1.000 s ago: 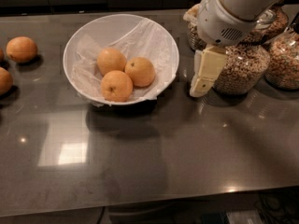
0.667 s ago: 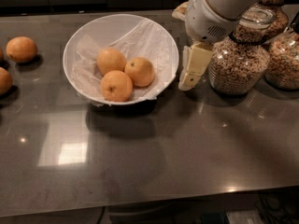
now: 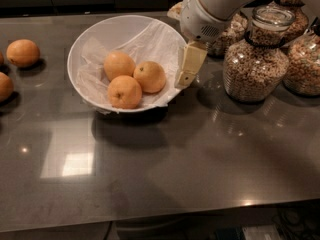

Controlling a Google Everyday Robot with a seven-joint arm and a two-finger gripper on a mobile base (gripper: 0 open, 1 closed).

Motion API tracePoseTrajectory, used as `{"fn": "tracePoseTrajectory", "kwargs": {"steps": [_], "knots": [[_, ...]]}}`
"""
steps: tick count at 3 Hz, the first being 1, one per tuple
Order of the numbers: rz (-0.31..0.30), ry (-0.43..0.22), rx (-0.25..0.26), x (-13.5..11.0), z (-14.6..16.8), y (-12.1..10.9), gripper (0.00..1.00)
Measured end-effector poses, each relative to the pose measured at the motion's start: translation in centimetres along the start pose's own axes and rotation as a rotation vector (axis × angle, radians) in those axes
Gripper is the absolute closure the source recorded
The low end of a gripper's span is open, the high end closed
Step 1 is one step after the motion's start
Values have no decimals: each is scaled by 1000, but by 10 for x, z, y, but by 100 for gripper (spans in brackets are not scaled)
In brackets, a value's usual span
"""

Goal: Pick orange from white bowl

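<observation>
A wide white bowl (image 3: 95, 39) with crumpled paper lining sits on the dark counter at upper left centre. Three oranges lie in it: one at the back left (image 3: 119, 65), one at the right (image 3: 150, 76), one at the front (image 3: 124, 91). My gripper (image 3: 187, 66) hangs from the white arm at the bowl's right rim, above and just right of the right-hand orange. It holds nothing that I can see.
Three more oranges (image 3: 22, 52) (image 3: 5, 86) lie on the counter at the far left. Glass jars of cereal (image 3: 255, 59) (image 3: 304, 66) stand at the right, close behind the arm. The counter's front edge runs along the bottom.
My arm and gripper have moved left, from in front of the cereal jars to the bowl's right rim. The oranges and bowl have not moved.
</observation>
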State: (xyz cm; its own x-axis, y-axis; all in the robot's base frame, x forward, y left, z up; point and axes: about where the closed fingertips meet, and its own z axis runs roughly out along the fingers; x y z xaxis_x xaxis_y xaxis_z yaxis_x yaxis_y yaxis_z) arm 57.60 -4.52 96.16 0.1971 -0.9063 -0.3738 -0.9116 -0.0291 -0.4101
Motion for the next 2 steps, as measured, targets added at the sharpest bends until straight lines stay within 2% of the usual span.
{"fn": "tracePoseTrajectory", "kwargs": {"steps": [1,2], "knots": [[10,-45,-17,-8,12,-9,0],[9,-49,-13,-9,12,-9,0]]}}
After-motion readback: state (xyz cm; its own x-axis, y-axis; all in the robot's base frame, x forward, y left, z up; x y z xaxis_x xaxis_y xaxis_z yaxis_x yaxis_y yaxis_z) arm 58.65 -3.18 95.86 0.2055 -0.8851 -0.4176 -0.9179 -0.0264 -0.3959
